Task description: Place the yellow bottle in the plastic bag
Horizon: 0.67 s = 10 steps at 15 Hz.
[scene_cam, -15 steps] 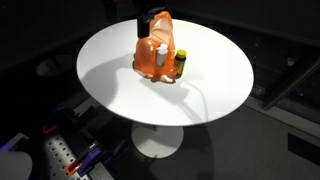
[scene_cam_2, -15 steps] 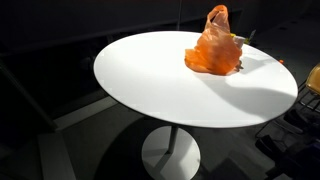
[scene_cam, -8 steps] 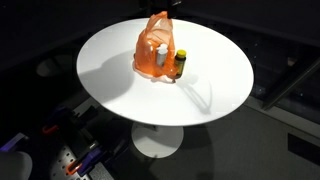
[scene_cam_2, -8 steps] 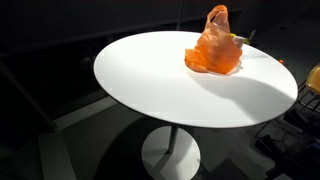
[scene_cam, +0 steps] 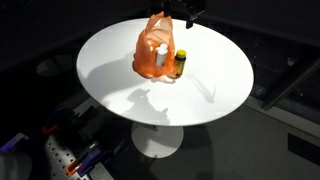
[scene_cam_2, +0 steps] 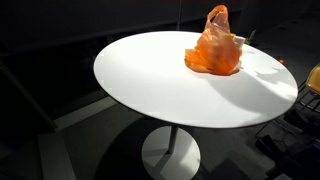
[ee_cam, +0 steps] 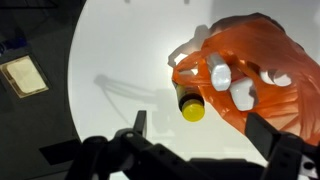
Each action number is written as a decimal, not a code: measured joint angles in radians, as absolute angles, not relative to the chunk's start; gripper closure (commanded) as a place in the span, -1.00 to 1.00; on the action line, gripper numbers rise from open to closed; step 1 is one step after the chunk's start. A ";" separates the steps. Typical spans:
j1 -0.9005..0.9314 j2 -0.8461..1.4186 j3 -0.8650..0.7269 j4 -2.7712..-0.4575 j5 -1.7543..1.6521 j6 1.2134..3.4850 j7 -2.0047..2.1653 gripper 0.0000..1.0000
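A yellow-capped bottle [ee_cam: 191, 106] stands upright on the round white worktop [ee_cam: 115, 60], directly under the raised tool [ee_cam: 200, 130] and about midway between its two fingers in the wrist view. The bottle is outside the orange plastic bag [ee_cam: 262, 60], touching or just beside the bag's crumpled edge. In an exterior view the same bottle [scene_cam: 181, 62] sits against the bag [scene_cam: 153, 48] on the side nearer the tool [scene_cam: 186, 12], which hangs well above the bottle but about level with the bag's top, at the frame's top edge. The tool's fingers [ee_cam: 138, 124] are spread wide and grip nothing. Inside the translucent bag, under the far finger's side of the wrist view, lie white bottles [ee_cam: 221, 72], one of them also showing through the plastic in an exterior view [scene_cam: 161, 52]. The bag's handles rise to a peak [scene_cam_2: 217, 14] above the worktop [scene_cam_2: 150, 85]. Beyond the worktop's rim, away from the tool, a flat tan object [ee_cam: 24, 75] lies on the dark floor.
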<state>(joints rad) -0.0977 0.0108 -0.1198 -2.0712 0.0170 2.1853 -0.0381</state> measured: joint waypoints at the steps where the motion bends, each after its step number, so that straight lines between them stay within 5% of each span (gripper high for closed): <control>1: -0.098 0.034 -0.119 -2.056 0.020 2.189 -0.038 -1.00; 10: -0.100 0.089 -0.119 -2.034 0.021 2.265 -0.034 -1.00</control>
<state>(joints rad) -0.1002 0.0890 -0.1194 -2.0341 0.0210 2.2647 -0.0338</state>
